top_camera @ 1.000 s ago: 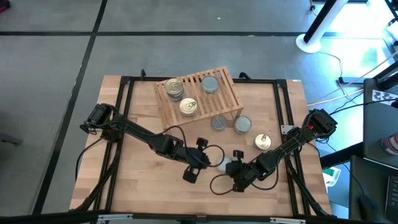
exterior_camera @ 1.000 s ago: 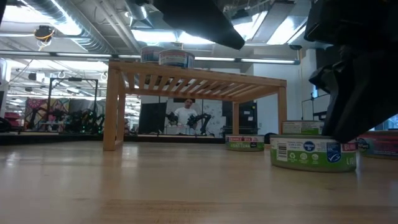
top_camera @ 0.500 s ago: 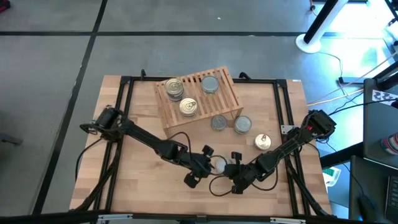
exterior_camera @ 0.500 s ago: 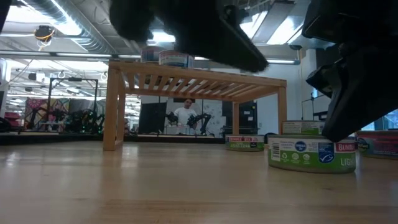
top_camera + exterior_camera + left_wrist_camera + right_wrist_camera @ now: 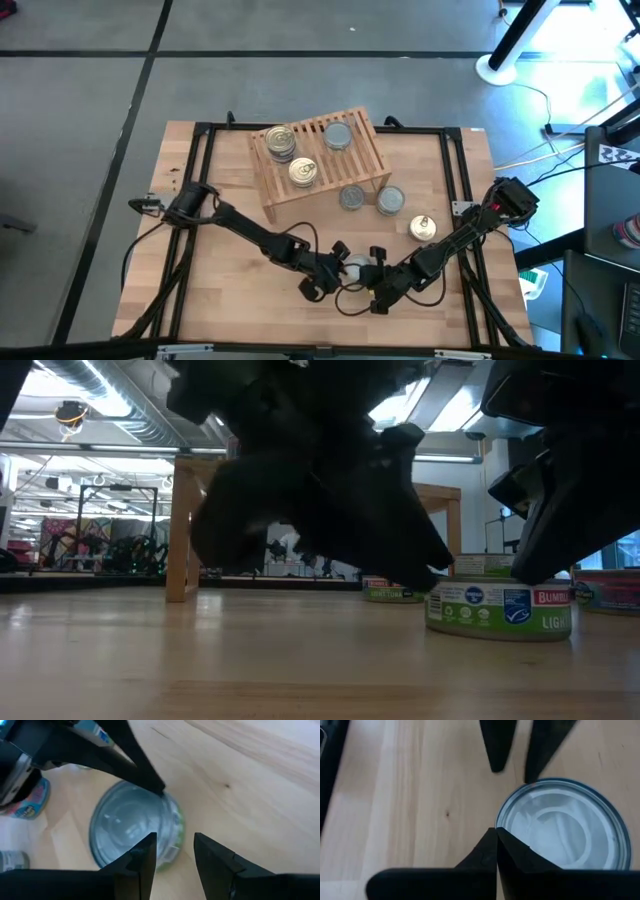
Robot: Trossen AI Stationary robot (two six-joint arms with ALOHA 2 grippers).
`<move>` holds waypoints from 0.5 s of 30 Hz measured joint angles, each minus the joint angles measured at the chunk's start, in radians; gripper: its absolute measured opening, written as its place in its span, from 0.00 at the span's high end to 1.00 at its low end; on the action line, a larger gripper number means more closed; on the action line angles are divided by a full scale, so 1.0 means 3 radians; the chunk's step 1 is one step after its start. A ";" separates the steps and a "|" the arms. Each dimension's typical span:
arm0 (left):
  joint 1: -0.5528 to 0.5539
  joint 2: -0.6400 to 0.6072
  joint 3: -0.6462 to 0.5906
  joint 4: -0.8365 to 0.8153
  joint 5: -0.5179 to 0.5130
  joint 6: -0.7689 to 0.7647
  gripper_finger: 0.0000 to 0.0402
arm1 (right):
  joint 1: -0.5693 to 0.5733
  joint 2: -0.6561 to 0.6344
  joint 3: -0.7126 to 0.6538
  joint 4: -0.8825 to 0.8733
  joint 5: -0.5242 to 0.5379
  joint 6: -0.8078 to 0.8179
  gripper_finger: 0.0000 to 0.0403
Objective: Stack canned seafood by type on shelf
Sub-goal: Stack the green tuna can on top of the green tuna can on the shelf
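a silver tin (image 5: 353,266) is sitting on the table (image 5: 230,300) near the front, between the two grippers, its green label (image 5: 498,610) facing the low camera. the left gripper (image 5: 335,270) is reaching it from the left side with its fingers (image 5: 141,857) standing a narrow way apart and gripping nothing; in the left wrist view one finger is hanging over the tin's rim and the other over bare wood. the right gripper (image 5: 372,275) is pressing in at the tin's right side with its fingers (image 5: 496,851) closed together, tips at the rim (image 5: 520,800), holding nothing.

behind them the shelf (image 5: 320,150) is standing at an angle near the back of the table. it is carrying a stack of gold tins (image 5: 280,140), one gold tin (image 5: 303,172) and one grey tin (image 5: 338,135). two more grey tins (image 5: 351,197) (image 5: 391,201) are resting on the table just by the shelf, and a gold tin (image 5: 423,227) is lying farther right.
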 joint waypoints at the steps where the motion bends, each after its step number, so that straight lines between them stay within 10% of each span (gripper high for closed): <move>1: -0.0001 0.0022 0.0000 0.0042 -0.0020 0.0019 0.68 | 0.0000 0.0000 0.0000 0.0010 0.0000 0.0000 0.99; 15: 0.0000 0.0073 0.0000 0.0154 -0.0068 0.0134 0.68 | 0.0000 0.0000 0.0000 0.0041 0.0015 -0.0001 0.98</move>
